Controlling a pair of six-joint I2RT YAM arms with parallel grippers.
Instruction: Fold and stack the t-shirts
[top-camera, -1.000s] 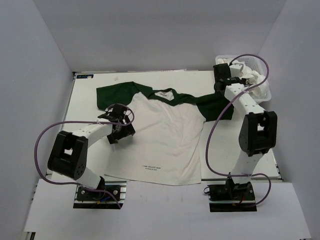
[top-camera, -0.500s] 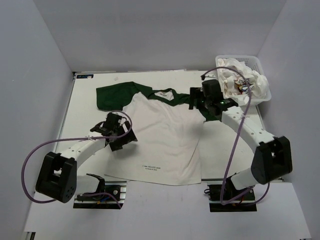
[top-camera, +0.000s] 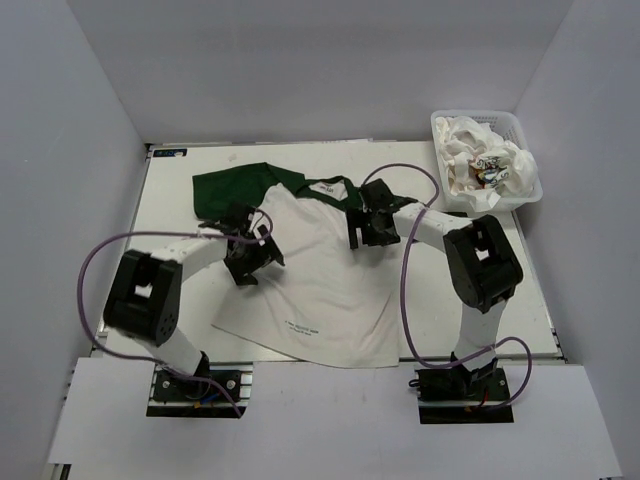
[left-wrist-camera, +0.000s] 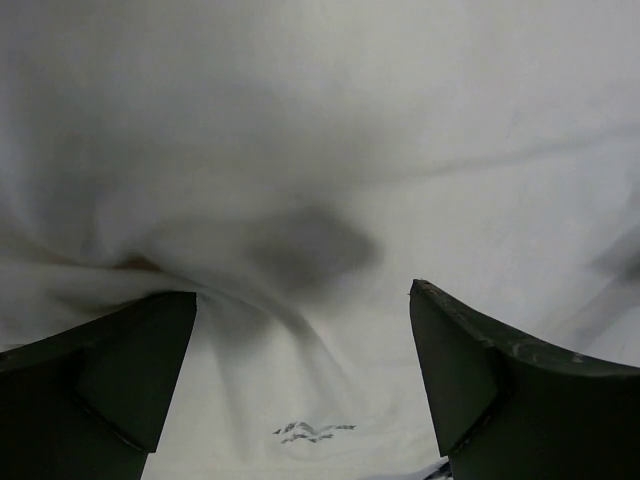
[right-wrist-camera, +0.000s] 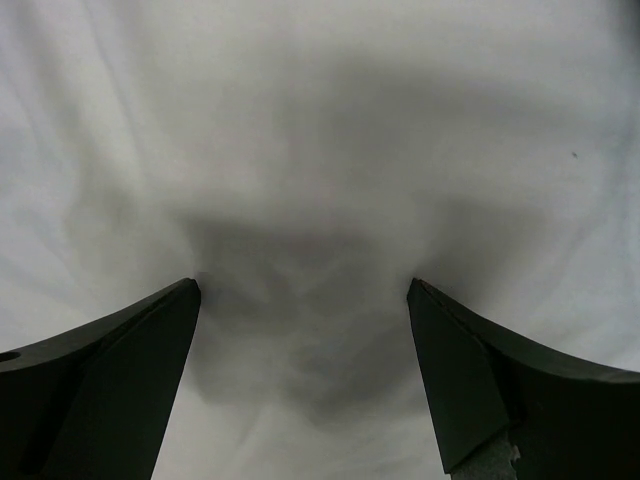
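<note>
A white t-shirt with dark green sleeves and black text near its hem lies flat on the table. Only its left sleeve shows, and its hem runs skewed. My left gripper is down on the shirt's left side. My right gripper is down on its right chest, below the green collar. In the left wrist view the gripper is open, with rumpled white cloth and a small dark print between its fingers. In the right wrist view the gripper is open over shadowed white cloth.
A white lattice basket stands at the back right and holds crumpled white t-shirts with a small colourful print. The white table top ends at grey walls on the left, back and right.
My right arm has swung from the basket to the shirt's right chest. The right green sleeve no longer shows. My left gripper has moved right onto the shirt, and the hem has skewed.
</note>
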